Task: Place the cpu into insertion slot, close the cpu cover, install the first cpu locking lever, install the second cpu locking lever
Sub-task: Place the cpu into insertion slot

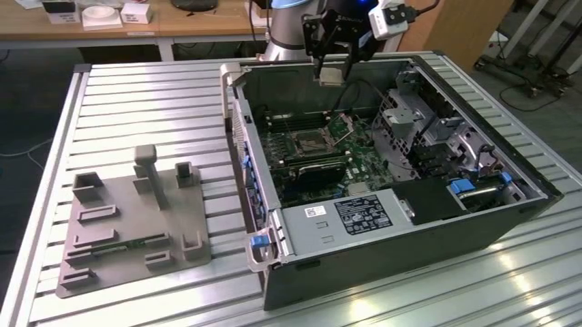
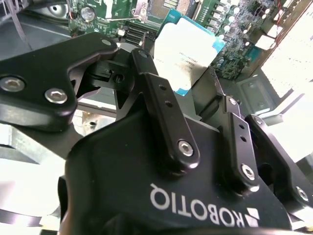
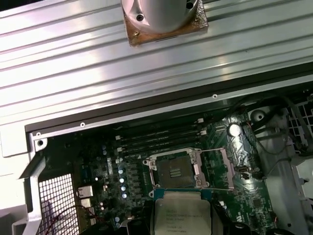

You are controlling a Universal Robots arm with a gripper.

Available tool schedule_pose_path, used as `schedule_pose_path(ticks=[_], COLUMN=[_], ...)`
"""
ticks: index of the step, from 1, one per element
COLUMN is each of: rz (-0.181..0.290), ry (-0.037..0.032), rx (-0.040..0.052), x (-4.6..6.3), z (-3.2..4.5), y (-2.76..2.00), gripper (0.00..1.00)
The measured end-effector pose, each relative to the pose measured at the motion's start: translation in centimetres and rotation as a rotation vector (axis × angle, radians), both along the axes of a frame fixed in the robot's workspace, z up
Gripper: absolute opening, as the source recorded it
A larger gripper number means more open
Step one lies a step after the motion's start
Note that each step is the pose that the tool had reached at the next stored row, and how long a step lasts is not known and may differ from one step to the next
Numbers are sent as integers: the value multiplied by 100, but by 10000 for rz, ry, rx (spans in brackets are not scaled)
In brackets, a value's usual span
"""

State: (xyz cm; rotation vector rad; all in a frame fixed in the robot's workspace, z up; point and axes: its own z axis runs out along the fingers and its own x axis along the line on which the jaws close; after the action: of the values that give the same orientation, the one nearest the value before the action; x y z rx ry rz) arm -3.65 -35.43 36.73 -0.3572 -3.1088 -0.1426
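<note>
My gripper [image 1: 332, 70] hangs above the far rim of the open computer case [image 1: 509, 225], shut on the cpu [image 1: 333, 78]. In the second wrist view the cpu [image 2: 188, 46] is a flat square with a silvery top, pinched at its edges by the black fingers [image 2: 156, 98]. In the first wrist view the cpu [image 3: 181, 215] sits just short of the insertion slot [image 3: 173, 171], whose dark centre lies bare. The cpu cover [image 3: 224, 169] is swung open beside the slot. In the exterior view the slot [image 1: 309, 142] lies well below the gripper, with the cover [image 1: 344, 127] raised next to it.
A white-labelled power-supply box [image 1: 350, 214] fills the case's near end, and drive cages [image 1: 427, 129] line the exterior view's right. Black memory slots [image 3: 159, 139] run beside the socket. A grey fixture plate [image 1: 136, 225] rests on the slatted table [image 1: 146, 109]. The arm's base [image 3: 164, 14] stands behind the case.
</note>
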Motion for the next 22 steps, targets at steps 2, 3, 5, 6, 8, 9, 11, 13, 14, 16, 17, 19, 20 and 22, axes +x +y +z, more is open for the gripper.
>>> schedule_pose_path(ticks=[2, 3, 5, 6, 8, 9, 11, 13, 14, 16, 17, 19, 20, 22], rz=[-258, -334, -381, -384, -386, -386, -386, -388, -397, -467, -531, -727, -850, -1119], ry=[0, 0, 0, -1, -1, 0, 0, 0, 0, -1, -1, 0, 0, 0], rx=[0, 0, 1, 0, 0, 0, 0, 0, 0, 1, 0, 0, 0, 0], x=[0, 0, 0, 0, -1, -1, -1, -1, -1, -1, -1, -1, -1, -1], z=[-1, -1, -1, -1, -1, -1, -1, -1, -1, -1, -1, -1, -2, -2], y=[0, 0, 0, 0, 0, 0, 0, 0, 0, 0, 0, 0, 0, 0], gripper=[54, 54, 54, 54, 54, 54, 54, 54, 54, 54, 54, 54, 54, 54])
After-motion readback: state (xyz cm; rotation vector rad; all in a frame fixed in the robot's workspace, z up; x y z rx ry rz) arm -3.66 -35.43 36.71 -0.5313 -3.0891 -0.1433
